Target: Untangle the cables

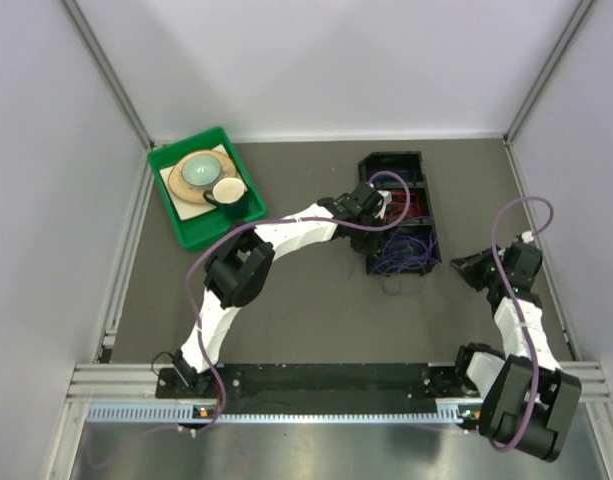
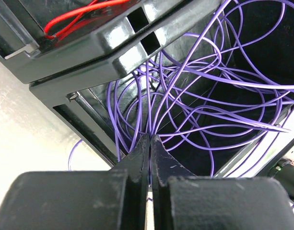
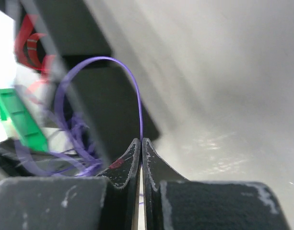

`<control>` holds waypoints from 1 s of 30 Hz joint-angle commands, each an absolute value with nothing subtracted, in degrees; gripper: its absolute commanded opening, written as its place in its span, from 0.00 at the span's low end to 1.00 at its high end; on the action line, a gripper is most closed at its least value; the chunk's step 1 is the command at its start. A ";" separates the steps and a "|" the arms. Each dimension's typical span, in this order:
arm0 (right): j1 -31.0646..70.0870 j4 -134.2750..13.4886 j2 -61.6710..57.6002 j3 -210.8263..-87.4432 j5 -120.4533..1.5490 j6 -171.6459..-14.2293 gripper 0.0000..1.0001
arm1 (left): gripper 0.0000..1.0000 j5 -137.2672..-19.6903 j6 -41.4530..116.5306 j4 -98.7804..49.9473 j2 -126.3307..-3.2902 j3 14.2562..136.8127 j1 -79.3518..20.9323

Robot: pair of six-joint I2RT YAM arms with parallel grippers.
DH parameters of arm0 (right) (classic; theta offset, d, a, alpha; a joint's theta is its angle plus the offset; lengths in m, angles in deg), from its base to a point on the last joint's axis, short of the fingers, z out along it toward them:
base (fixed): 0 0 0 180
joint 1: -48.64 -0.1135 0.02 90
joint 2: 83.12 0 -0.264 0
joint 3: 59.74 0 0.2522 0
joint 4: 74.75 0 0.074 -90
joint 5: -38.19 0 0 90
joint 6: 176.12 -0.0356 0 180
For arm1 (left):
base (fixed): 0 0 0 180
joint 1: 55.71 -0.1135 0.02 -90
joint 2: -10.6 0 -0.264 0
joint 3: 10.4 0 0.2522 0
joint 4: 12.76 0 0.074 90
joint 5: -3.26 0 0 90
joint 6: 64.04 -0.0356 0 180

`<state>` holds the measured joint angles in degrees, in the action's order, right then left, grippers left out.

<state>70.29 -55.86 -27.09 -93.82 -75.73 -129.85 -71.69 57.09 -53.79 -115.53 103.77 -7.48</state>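
Over the dark grey table (image 1: 306, 320), seen from above, the job looks barely begun. The purple cables (image 1: 401, 262) lie heaped in the near compartment of the black box (image 1: 391, 157), a few loops spilling over its near edge, and the red cables (image 1: 394, 198) sit in the middle one. The left gripper (image 1: 374, 205) reaches into the box, and the right gripper (image 1: 468, 265) hangs just beside its right side. A green tray (image 1: 208, 236) stands far left, with plain pale walls all round. At the left wrist, the fingers (image 2: 137, 163) are pressed together, seemingly pinching purple loops out of a dense snarl, with red wire lying past a divider. At the right wrist, the fingers (image 3: 127, 163) are clamped on a single purple strand (image 3: 140, 120) that arches back toward the blurred box. I'd judge one wire is singled out and the rest is still to be sorted.
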 commanded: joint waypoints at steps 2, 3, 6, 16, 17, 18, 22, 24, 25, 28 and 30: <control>70.79 -53.44 -33.80 -102.14 -77.82 -128.75 0.00 | 0.00 -72.85 56.28 -53.68 -115.79 105.85 -7.19; 70.70 -52.47 -34.24 -102.85 -78.44 -128.66 0.00 | 0.00 -72.85 56.37 -53.68 -115.97 105.85 -7.19; 69.30 -51.24 -34.78 -105.57 -80.90 -128.66 0.00 | 0.00 -73.03 56.46 -53.50 -116.58 105.93 -7.19; 50.23 -52.02 -25.91 -111.21 -72.39 -125.06 0.00 | 0.00 -72.68 57.16 -52.54 -116.50 105.05 -7.28; 49.26 -52.89 -24.59 -110.86 -71.68 -124.97 0.00 | 0.00 -72.76 57.25 -52.45 -116.58 104.88 -7.28; 48.91 -53.86 -22.14 -110.59 -71.50 -125.06 0.00 | 0.00 -72.68 57.34 -52.19 -116.50 104.79 -7.28; 47.32 -57.73 -15.47 -109.89 -70.97 -124.54 0.00 | 0.00 -72.15 57.60 -51.66 -116.41 104.26 -7.28; 47.06 -58.79 -13.25 -110.15 -70.80 -124.27 0.00 | 0.00 -71.89 57.69 -51.40 -116.32 103.74 -7.37; 47.06 -59.14 -11.59 -110.41 -70.62 -123.83 0.00 | 0.00 -71.63 57.77 -51.31 -116.32 103.56 -7.37; 46.88 -60.02 -9.38 -110.59 -69.74 -123.30 0.00 | 0.00 -71.18 57.86 -50.95 -116.23 103.38 -7.54; 46.79 -60.46 -7.54 -110.77 -69.39 -123.04 0.00 | 0.00 -71.18 57.86 -50.87 -116.14 103.38 -7.55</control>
